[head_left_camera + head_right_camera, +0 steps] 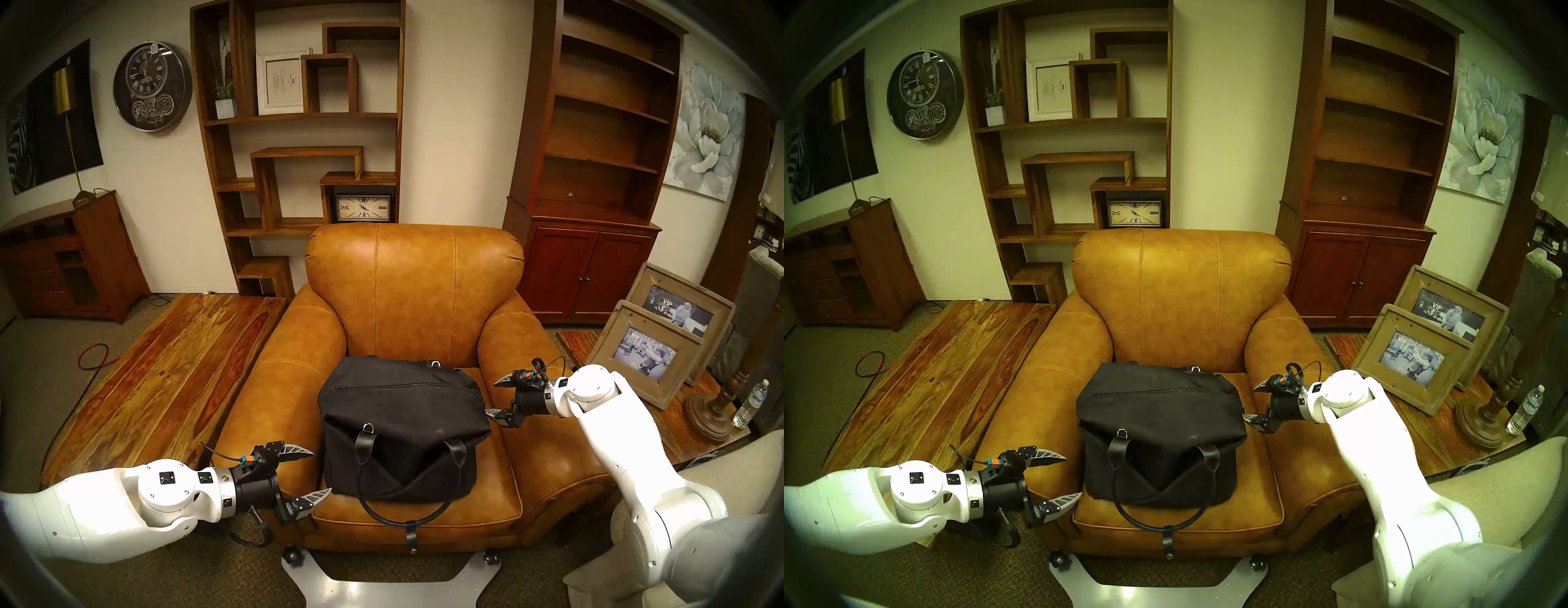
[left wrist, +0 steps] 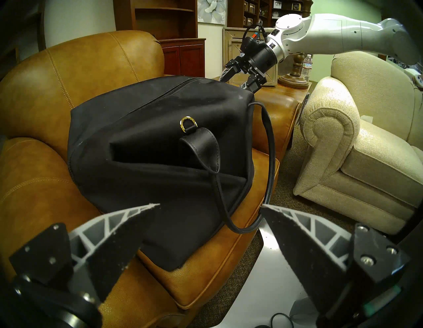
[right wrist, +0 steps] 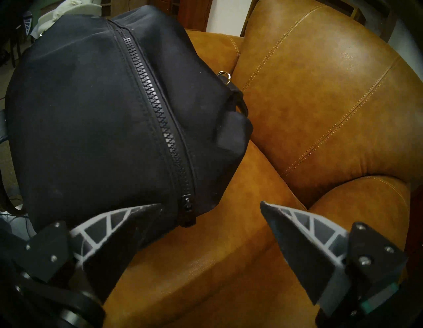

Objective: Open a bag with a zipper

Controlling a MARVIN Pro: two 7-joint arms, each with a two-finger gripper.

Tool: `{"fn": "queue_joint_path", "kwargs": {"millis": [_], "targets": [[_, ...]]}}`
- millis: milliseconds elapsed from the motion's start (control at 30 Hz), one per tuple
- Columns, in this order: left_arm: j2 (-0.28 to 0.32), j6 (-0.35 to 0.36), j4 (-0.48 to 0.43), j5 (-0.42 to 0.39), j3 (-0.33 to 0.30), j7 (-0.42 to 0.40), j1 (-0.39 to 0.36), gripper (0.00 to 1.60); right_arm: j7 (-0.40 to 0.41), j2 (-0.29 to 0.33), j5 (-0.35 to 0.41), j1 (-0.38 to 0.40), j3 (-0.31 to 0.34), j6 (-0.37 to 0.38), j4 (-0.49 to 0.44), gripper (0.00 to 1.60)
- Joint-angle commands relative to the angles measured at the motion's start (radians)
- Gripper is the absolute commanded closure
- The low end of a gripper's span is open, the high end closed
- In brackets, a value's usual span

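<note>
1. Black cloth bag (image 1: 403,424) lies on the seat of the brown leather armchair (image 1: 415,280), its handles (image 1: 407,496) hanging over the front edge.
2. It looks soft and saggy, so it will probably fold or slide when pulled.
3. The zipper (image 3: 158,110) is closed; its slider (image 3: 187,202) sits at the right end, the place to pinch, though its pull tab is hard to see.
4. Right gripper (image 3: 210,206) is spread wide just beside that end, touching nothing.
5. Left gripper (image 1: 316,473) is spread too, near the bag's left corner; it could hold the cloth steady.
</note>
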Motion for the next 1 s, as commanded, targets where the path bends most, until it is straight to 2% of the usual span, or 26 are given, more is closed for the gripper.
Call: {"fn": "queue_joint_path", "kwargs": {"millis": [0, 367, 400, 467, 500, 533, 633, 667, 733, 800, 833, 967], "targets": [[0.001, -0.004, -0.007, 0.000, -0.003, -0.002, -0.003, 0.00, 0.030, -0.025, -0.005, 0.100, -0.017, -0.058, 0.067, 0.00], [0.003, -0.005, -0.007, -0.001, 0.000, -0.001, -0.005, 0.00, 0.089, -0.036, -0.034, 0.212, -0.047, -0.143, 0.246, 0.02], [0.003, -0.005, -0.007, -0.001, 0.000, -0.001, -0.005, 0.00, 0.090, -0.037, -0.035, 0.216, -0.046, -0.149, 0.254, 0.15], [0.003, -0.005, -0.007, -0.002, 0.000, -0.001, -0.006, 0.00, 0.094, -0.042, -0.038, 0.232, -0.049, -0.163, 0.281, 0.28], [0.003, -0.005, -0.007, -0.002, 0.001, -0.001, -0.006, 0.00, 0.098, -0.046, -0.041, 0.251, -0.053, -0.171, 0.307, 0.66], [0.003, -0.005, -0.007, -0.002, 0.001, -0.001, -0.006, 0.00, 0.100, -0.053, -0.044, 0.268, -0.056, -0.184, 0.334, 0.83], [0.003, -0.005, -0.007, -0.002, 0.002, -0.001, -0.007, 0.00, 0.102, -0.059, -0.044, 0.273, -0.056, -0.193, 0.348, 0.87], [0.004, -0.005, -0.007, -0.002, 0.002, -0.001, -0.007, 0.00, 0.104, -0.063, -0.046, 0.285, -0.059, -0.200, 0.368, 0.97], [0.004, -0.006, -0.007, -0.002, 0.003, -0.001, -0.007, 0.00, 0.105, -0.068, -0.048, 0.297, -0.062, -0.213, 0.392, 1.01], [0.004, -0.006, -0.008, -0.003, 0.003, 0.000, -0.008, 0.00, 0.105, -0.072, -0.049, 0.310, -0.065, -0.229, 0.418, 1.14], [0.004, -0.006, -0.008, -0.003, 0.004, 0.000, -0.008, 0.00, 0.106, -0.073, -0.052, 0.317, -0.068, -0.239, 0.430, 1.25], [0.005, -0.007, -0.008, -0.003, 0.005, 0.000, -0.009, 0.00, 0.109, -0.065, -0.058, 0.343, -0.075, -0.271, 0.463, 1.56]]}}
